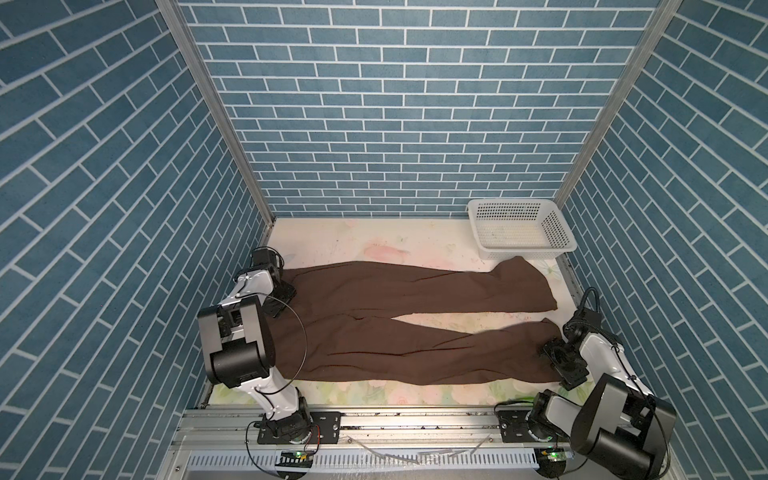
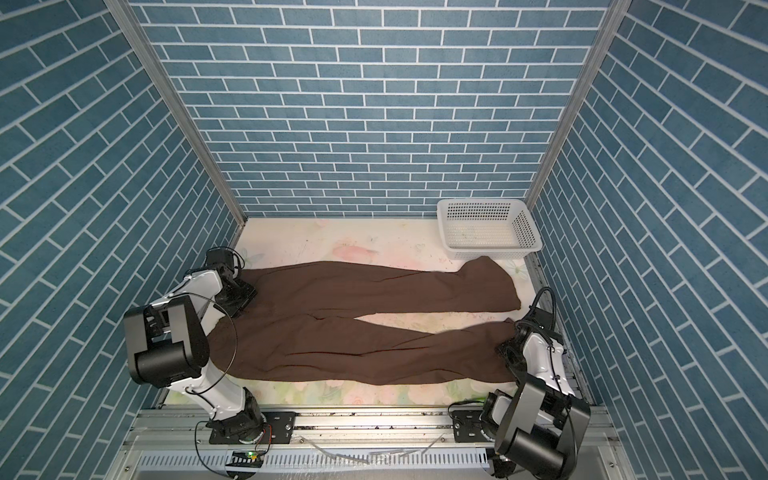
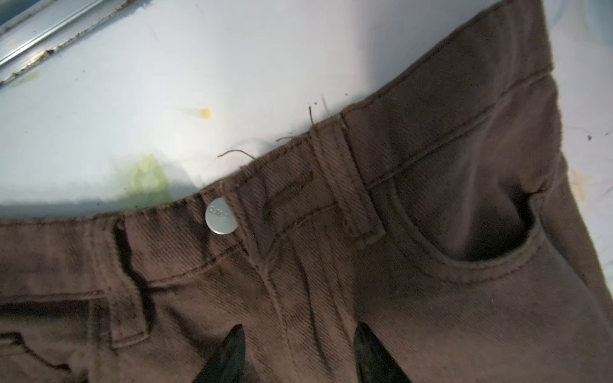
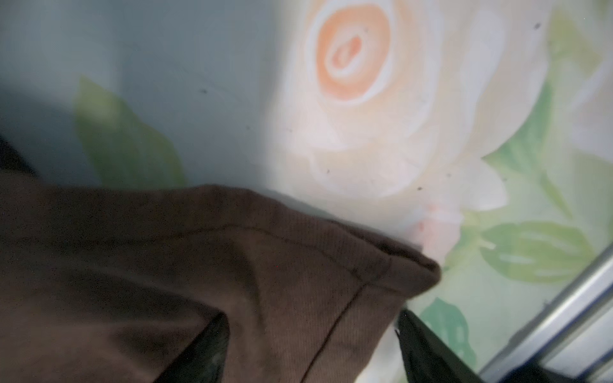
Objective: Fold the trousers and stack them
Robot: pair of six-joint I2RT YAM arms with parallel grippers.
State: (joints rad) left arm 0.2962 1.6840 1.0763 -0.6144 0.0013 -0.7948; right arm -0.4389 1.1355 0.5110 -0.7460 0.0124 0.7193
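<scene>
Trousers (image 1: pixel 415 328) lie flat on the table (image 1: pixel 374 241). They are dark brown. The waist is on the left side in both top views, and the two long legs run to the right. The legs touch near the waist and spread apart toward the ends. A strip of bare table shows between them. The end of the far leg lies just beside the white basket (image 1: pixel 519 208), which sits in the far right corner. The end of the near leg lies by the right edge of the table.

The left gripper (image 1: pixel 282 301) is low over the waist. In the left wrist view its two dark fingertips (image 3: pixel 232 351) stand apart over the cloth, with no cloth pinched. A small silver button (image 3: pixel 221 221) sits on the waistband ahead of them, and a front pocket (image 3: pixel 497 238) is near it.

The right gripper (image 1: pixel 550 357) is at the end of the near leg. In the right wrist view its fingers (image 4: pixel 199 348) are spread wide. The hem (image 4: pixel 381 262) lies loose between them, not squeezed. The table under it has a flower print.
</scene>
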